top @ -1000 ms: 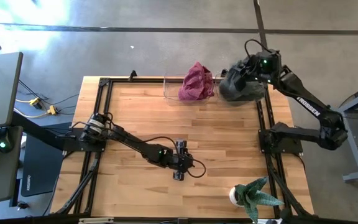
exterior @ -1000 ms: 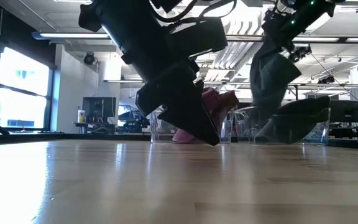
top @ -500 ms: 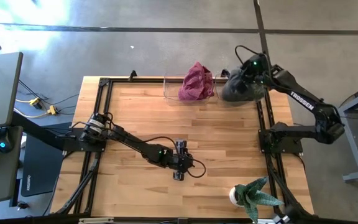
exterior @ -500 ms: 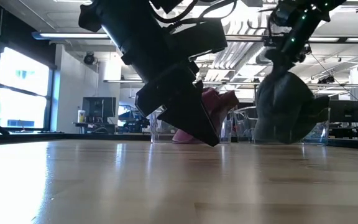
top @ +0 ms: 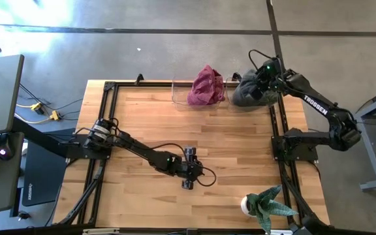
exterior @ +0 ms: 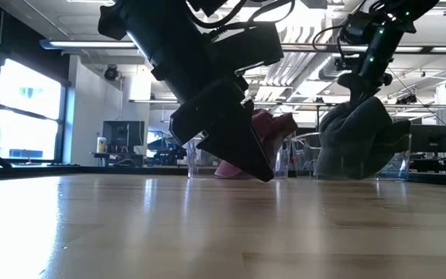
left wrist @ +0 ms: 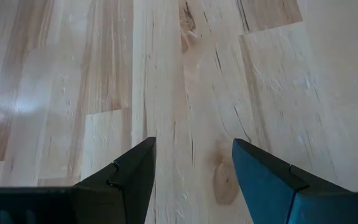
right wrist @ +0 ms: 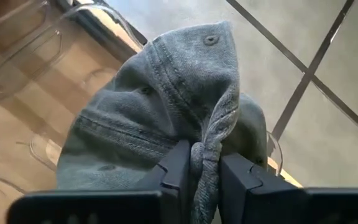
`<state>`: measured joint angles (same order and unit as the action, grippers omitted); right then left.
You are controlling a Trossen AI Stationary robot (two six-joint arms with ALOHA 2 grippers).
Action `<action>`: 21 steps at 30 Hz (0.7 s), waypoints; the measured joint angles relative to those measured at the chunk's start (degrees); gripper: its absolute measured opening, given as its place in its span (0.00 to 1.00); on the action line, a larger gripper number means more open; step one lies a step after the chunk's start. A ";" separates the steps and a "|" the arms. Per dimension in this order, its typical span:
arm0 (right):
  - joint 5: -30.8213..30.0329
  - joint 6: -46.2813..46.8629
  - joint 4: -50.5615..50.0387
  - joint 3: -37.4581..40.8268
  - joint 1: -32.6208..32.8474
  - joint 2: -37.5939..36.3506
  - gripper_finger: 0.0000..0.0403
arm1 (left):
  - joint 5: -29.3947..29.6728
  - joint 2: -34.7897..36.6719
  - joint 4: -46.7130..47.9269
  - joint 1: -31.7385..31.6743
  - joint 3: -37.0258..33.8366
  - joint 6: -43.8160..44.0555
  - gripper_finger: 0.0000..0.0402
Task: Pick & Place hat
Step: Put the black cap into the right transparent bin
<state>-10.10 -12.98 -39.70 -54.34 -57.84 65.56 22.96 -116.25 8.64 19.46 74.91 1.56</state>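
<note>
The grey denim hat [top: 248,93] sits crumpled in a clear bin at the table's far right corner; in the low view the hat [exterior: 358,147] rests low in that bin. My right gripper [top: 264,83] is above it, shut on its cloth; the right wrist view shows the gripper [right wrist: 205,171] closed on a fold. A maroon hat [top: 205,85] lies in the neighbouring clear bin [top: 178,91]. My left gripper [top: 188,175] is open, low over the bare wood [left wrist: 191,112] near the table's middle. My right gripper pinches a bunched fold of the grey hat's crown [right wrist: 207,146] between its two fingers, coming from above and pointing down. Several layers are gathered in the pinch. The hat hangs below the fingers with its lower part settled in the clear bin [exterior: 397,159].
Two clear bins stand side by side along the far edge. A potted plant [top: 266,205] stands at the near right corner. Black frame rails [top: 106,124] run along the table's sides. Bare wood spreads across the middle.
My right gripper has moved down and slightly toward the table's right, lowering the grey hat. The hat hung stretched below the fingers a second ago; now it has sunk and slumped into a rounded heap in the bin. The fingers stay shut on it.
</note>
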 joint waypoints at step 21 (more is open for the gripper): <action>13.43 8.44 -20.03 -9.56 0.10 -0.11 0.61 | 0.00 0.00 -0.07 0.00 -0.04 -0.02 0.51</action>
<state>3.33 -4.54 -59.72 -63.90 -57.74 65.45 22.96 -116.25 8.58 19.46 74.87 1.55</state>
